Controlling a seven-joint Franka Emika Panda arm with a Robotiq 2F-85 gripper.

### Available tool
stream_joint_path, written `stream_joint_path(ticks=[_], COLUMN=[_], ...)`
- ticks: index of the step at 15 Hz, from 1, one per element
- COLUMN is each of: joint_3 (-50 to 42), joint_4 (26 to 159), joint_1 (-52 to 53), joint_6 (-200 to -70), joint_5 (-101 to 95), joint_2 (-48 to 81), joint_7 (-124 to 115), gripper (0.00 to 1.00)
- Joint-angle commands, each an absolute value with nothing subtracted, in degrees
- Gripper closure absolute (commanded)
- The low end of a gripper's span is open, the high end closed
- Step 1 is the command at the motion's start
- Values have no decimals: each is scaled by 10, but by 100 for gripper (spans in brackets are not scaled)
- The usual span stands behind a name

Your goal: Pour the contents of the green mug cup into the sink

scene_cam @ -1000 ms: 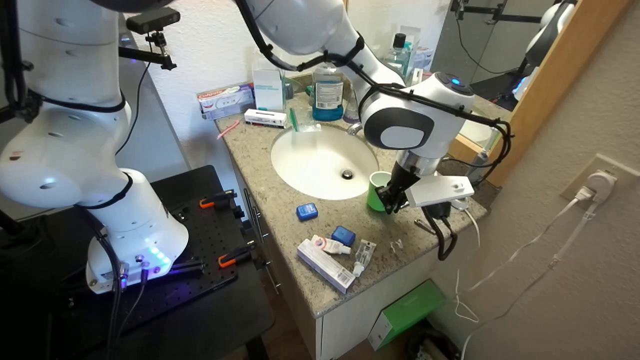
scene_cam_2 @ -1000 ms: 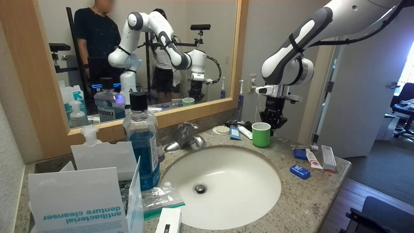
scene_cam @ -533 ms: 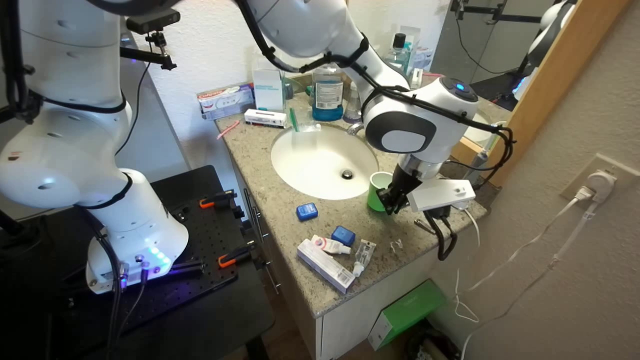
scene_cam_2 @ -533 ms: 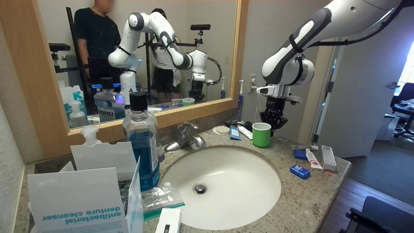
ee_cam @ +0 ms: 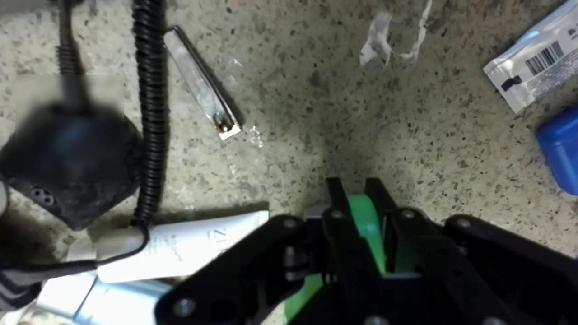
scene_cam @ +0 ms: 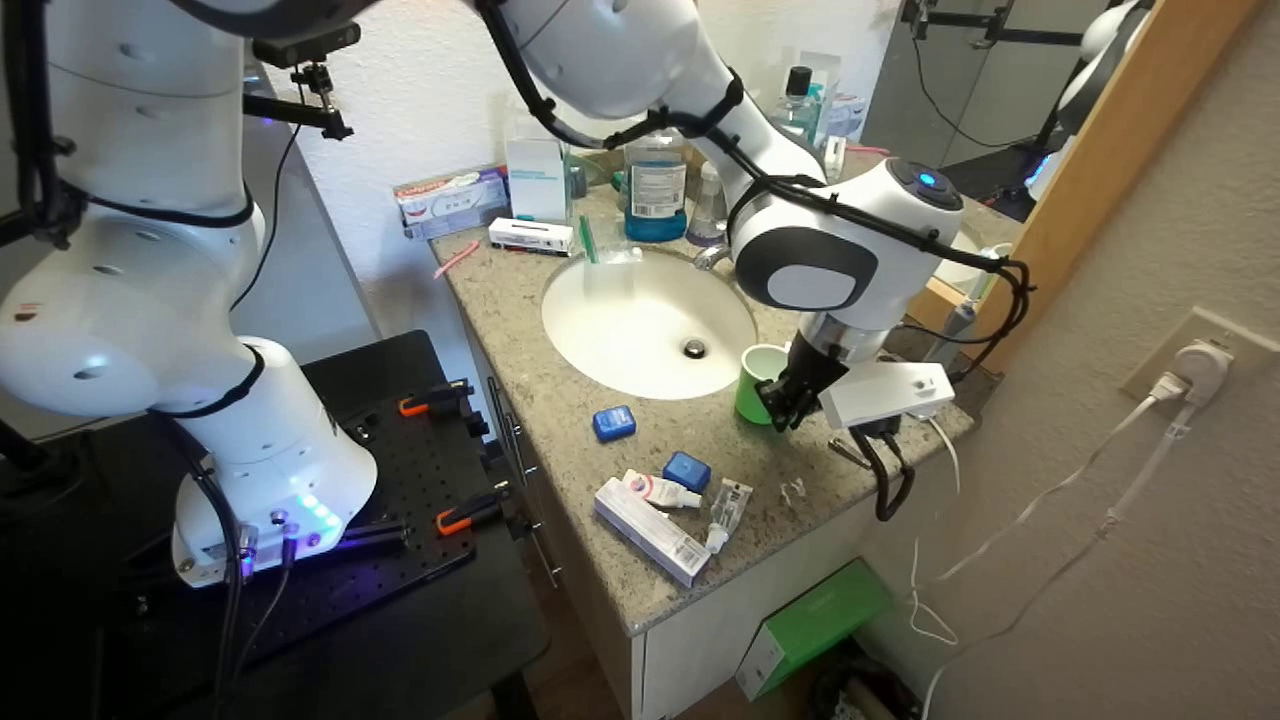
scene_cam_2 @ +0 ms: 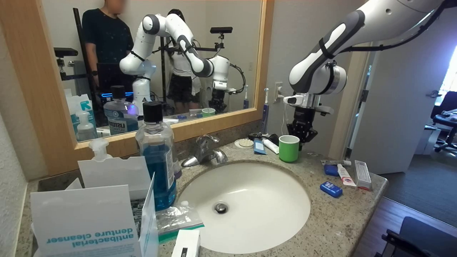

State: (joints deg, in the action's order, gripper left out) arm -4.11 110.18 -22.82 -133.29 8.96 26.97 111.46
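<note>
Green mug (scene_cam_2: 289,150), handle (ee_cam: 369,225) pinched in tool (ee_cam: 353,186)

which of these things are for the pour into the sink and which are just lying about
For the job:
green mug
pincer, closed on the green mug
sink

Just lying about:
denture cleanser box
bottle of blue liquid
nail clipper
electric toothbrush

Downward wrist view, sink (scene_cam_2: 257,210) in both exterior views
</note>
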Motion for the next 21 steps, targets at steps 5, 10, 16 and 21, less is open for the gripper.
stream_joint_path(ticks=[5,10,16,21], joint_3=[-37,-37,-39,-41], joint_4=[1089,1100,1142,1203], joint_1=[-242,-247,-250,-247], joint_6=[-1321,-1330,-1358,-1398], joint_5=[96,100,100,112], joint_2=[287,275,220,143], joint_7=[1158,1171,1202,1251], gripper=[25,0,0,0])
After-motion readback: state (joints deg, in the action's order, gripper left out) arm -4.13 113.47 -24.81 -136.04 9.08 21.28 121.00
